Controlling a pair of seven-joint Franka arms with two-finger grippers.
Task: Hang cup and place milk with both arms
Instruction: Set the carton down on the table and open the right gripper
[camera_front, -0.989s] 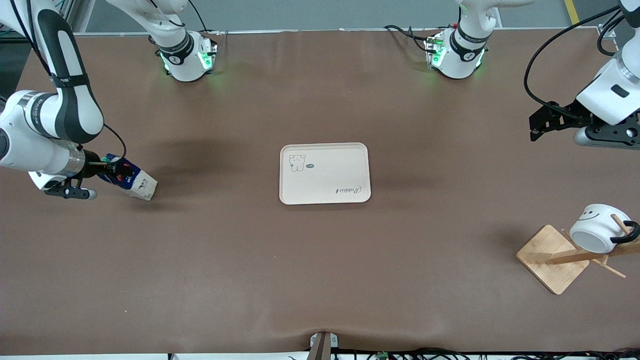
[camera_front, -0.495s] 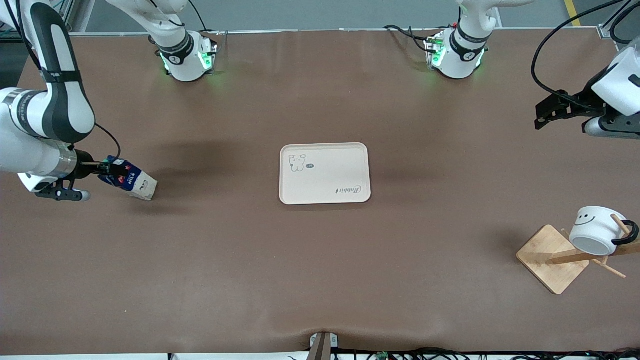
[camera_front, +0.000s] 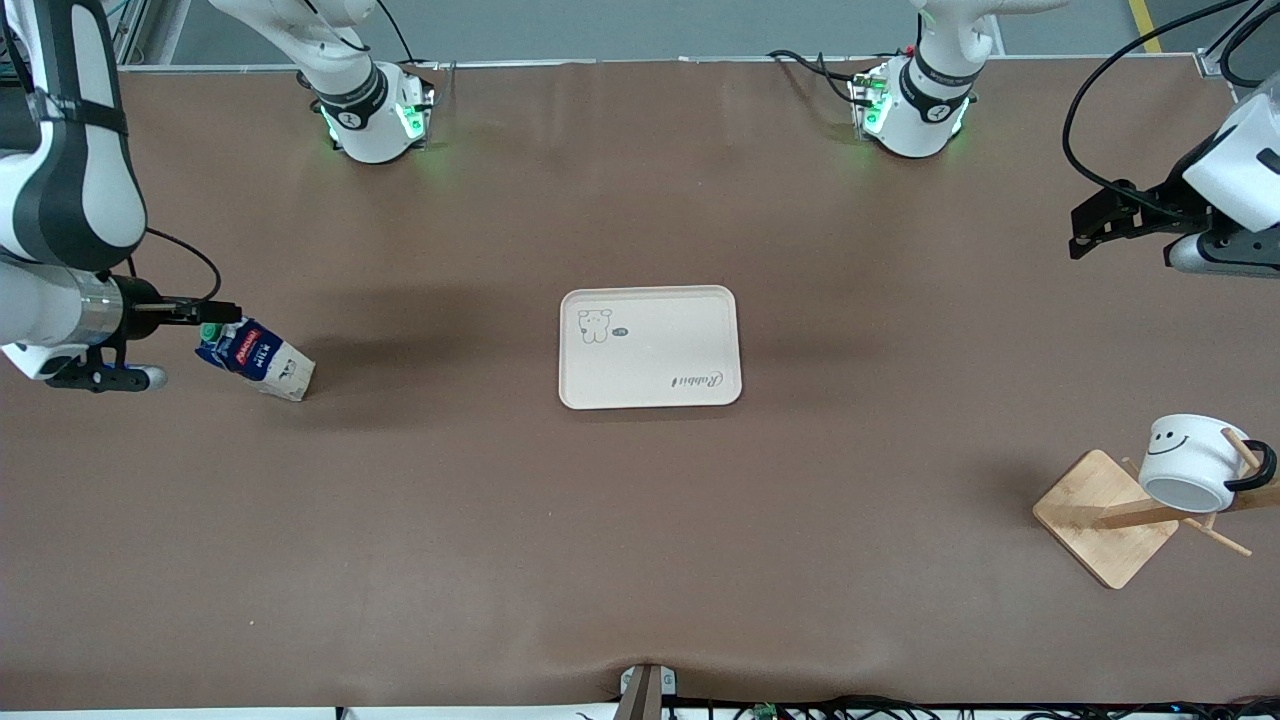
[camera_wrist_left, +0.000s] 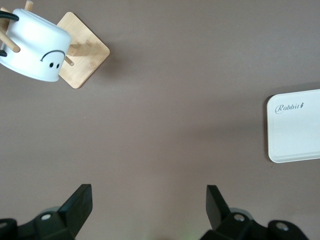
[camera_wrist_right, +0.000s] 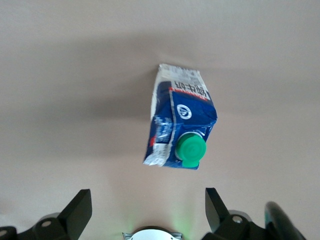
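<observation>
The milk (camera_front: 256, 360) stands upright on the table at the right arm's end, its green cap pointing at my right gripper (camera_front: 222, 312). That gripper is open and empty, up clear of the cap. In the right wrist view the milk (camera_wrist_right: 180, 130) stands ahead of the open right gripper (camera_wrist_right: 147, 210). The cup (camera_front: 1192, 460) hangs by its black handle on a peg of the wooden rack (camera_front: 1105, 515) at the left arm's end. My left gripper (camera_front: 1078, 235) is open and empty, up in the air over bare table. The left wrist view shows the cup (camera_wrist_left: 35, 50) and the open left gripper (camera_wrist_left: 148, 205).
A cream tray (camera_front: 650, 385) with a bear drawing lies at the table's middle, between the milk and the rack; it also shows in the left wrist view (camera_wrist_left: 295, 145). The arm bases stand along the table's edge farthest from the front camera.
My right gripper has risen from the milk's top and drawn back toward the right arm's end; the milk stays standing. My left gripper barely moved, then held still.
</observation>
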